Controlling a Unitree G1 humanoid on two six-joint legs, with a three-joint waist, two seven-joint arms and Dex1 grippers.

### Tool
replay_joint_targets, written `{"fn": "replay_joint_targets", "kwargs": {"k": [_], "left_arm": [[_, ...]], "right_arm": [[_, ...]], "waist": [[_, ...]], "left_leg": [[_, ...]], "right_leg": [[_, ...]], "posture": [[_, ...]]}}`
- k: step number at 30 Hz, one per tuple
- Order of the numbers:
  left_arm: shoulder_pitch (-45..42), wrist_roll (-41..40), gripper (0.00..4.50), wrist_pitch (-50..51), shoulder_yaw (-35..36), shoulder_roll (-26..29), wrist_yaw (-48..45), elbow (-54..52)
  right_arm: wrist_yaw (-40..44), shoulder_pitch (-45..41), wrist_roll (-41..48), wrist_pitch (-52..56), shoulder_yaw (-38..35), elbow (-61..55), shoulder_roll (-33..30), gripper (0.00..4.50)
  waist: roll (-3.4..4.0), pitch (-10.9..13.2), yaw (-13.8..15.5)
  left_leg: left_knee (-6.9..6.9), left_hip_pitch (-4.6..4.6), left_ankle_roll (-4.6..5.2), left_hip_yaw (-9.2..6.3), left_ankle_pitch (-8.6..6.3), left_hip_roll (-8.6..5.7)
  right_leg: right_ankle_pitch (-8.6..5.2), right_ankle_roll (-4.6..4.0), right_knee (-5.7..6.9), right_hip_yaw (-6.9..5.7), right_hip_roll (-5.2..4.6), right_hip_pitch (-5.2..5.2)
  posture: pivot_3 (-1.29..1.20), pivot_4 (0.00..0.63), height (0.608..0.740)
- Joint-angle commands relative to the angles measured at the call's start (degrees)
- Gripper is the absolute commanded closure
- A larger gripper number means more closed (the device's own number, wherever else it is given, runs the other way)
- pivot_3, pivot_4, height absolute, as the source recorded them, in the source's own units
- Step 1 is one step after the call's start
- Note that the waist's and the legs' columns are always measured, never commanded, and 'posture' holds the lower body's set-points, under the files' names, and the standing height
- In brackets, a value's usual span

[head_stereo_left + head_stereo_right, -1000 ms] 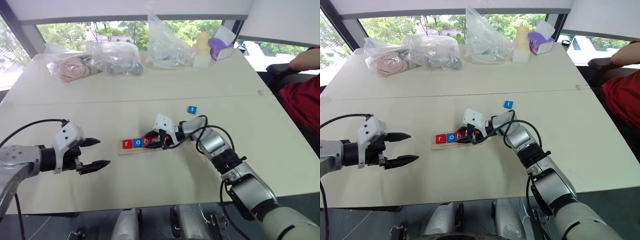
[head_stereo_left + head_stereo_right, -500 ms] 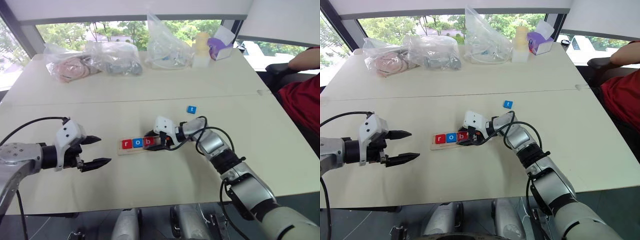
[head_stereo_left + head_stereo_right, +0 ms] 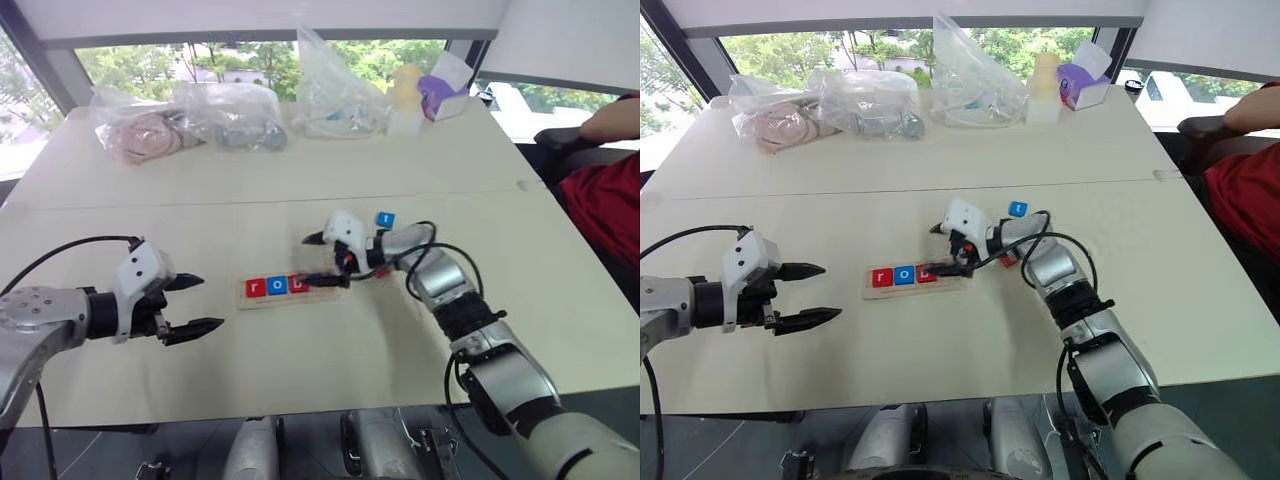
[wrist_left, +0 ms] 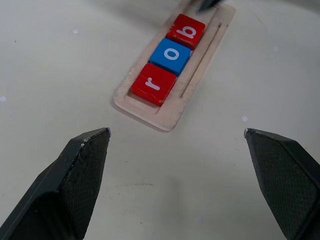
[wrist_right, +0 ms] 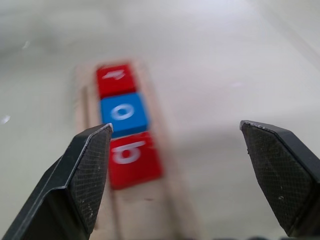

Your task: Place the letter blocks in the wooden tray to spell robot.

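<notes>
Wooden tray holds r, o, b on pale table; blue t block beyond the tray; left gripper and right gripper both spread, empty.

three blocks sit in the tray, a fourth block behind it.

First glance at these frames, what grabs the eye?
The wooden tray mid-table, with red r, blue o and red b tiles already in its slot. The right tool hangs open just over the tray's unfilled end, and a lone blue t tile lies on the table behind it.
</notes>
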Motion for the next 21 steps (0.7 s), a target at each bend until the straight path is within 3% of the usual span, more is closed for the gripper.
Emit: {"fn": "replay_joint_targets", "kwargs": {"k": [1, 5, 8, 11, 15, 21], "left_arm": [[-3.01, -4.99, 0.00, 1.92, 2.28, -2.13, 1.90, -3.26], [-6.15, -10.13, 0.00, 5.25, 0.71, -4.81, 4.37, -7.09], [-9.33, -12.08, 0.00, 6.86, -2.52, -7.04, 6.18, -8.87], [-12.02, -11.13, 0.00, 6.60, -5.37, -8.08, 6.74, -8.03], [-14.76, -7.71, 0.00, 4.12, -8.87, -8.16, 5.76, -4.37], [-17.06, -3.85, 0.00, 0.83, -12.28, -8.20, 3.26, -0.04]], "right_arm": [[-6.94, 2.91, 3.13, 9.28, -7.39, -9.79, -2.43, 0.28], [-18.54, 11.33, 4.67, 23.45, -14.58, -25.11, -2.55, 0.28], [-25.51, 20.97, 3.58, 33.36, -15.43, -39.35, -2.40, 0.28], [-31.78, 25.15, 3.62, 41.01, -15.81, -46.36, -0.39, 0.28], [-36.96, 27.35, 2.61, 45.11, -13.79, -48.16, 0.97, 0.28], [-40.25, 27.87, 1.21, 41.55, -11.67, -41.90, 1.07, 0.28]], "waist": [[-0.02, -0.01, 0.20], [-0.02, -0.02, 0.82], [-0.03, -0.03, 1.27], [0.01, -0.01, 0.81], [0.01, -0.03, 0.18], [-0.02, -0.04, -0.17]], "left_leg": [[0.01, 0.00, 0.00, -0.01, 0.00, 0.00], [0.00, -0.02, 0.00, -0.04, 0.00, -0.03], [-0.04, -0.03, 0.00, -0.09, 0.00, -0.04], [-0.02, 0.00, -0.01, -0.09, 0.00, -0.07], [0.03, 0.12, -0.11, -0.03, 0.07, -0.06], [0.04, 0.07, -0.12, 0.10, 0.07, -0.07]], "right_leg": [[0.00, 0.00, 0.00, 0.00, 0.00, 0.00], [0.01, 0.01, -0.01, 0.00, -0.03, 0.01], [0.00, 0.02, -0.01, 0.00, 0.02, 0.01], [-0.01, 0.00, 0.00, 0.01, 0.13, 0.01], [-0.06, -0.23, 0.01, 0.05, 0.22, 0.07], [-0.07, -0.13, -0.02, 0.07, 0.28, 0.10]], "posture": [[0.00, 0.150, 0.740], [0.00, 0.150, 0.740], [0.00, 0.150, 0.740], [0.00, 0.150, 0.740], [0.00, 0.150, 0.740], [0.00, 0.150, 0.740]]}}
